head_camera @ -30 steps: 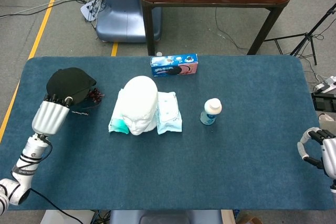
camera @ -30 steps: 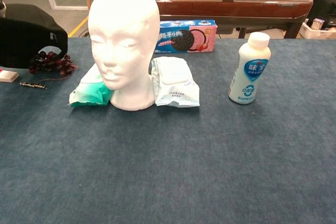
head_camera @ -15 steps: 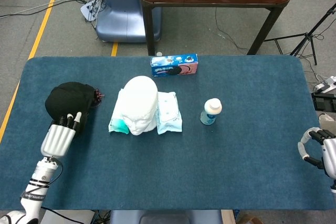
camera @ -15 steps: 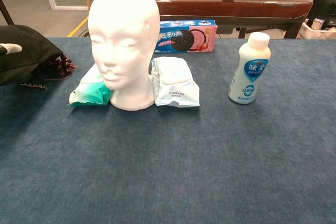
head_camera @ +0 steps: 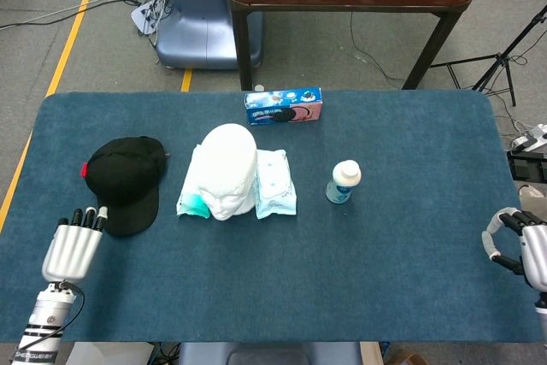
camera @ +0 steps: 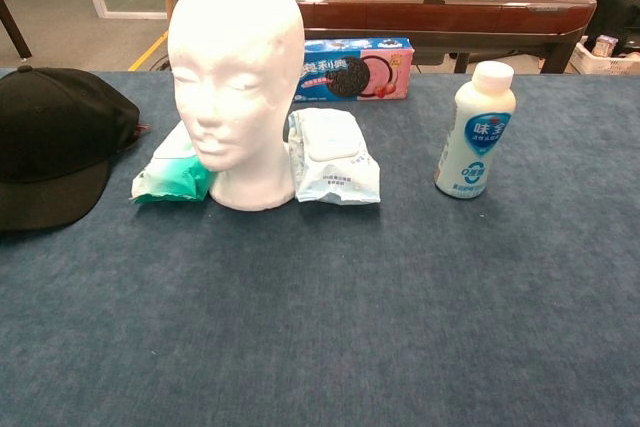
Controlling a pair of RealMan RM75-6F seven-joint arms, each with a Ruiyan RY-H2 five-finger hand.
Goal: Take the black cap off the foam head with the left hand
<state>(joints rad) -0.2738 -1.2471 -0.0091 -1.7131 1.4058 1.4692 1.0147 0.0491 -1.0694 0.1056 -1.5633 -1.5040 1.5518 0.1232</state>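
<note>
The black cap (head_camera: 126,179) lies flat on the blue table, left of the bare white foam head (head_camera: 228,168); the chest view also shows the cap (camera: 50,143) and the foam head (camera: 236,77). My left hand (head_camera: 73,245) is open just in front of the cap's brim, fingers straight and apart, holding nothing. My right hand (head_camera: 521,250) hangs at the table's right edge with fingers curled in, nothing in it. Neither hand shows in the chest view.
Two wet-wipe packs flank the head: a green one (camera: 172,175) and a white-blue one (camera: 332,157). A milk bottle (head_camera: 344,181) stands to the right. A cookie box (head_camera: 283,106) lies behind the head. The table's left edge (head_camera: 19,179) is close to the cap.
My left hand has let go of the cap and pulled back toward the front edge. The cap now lies spread flat on the table, covering the dark grapes seen before.
</note>
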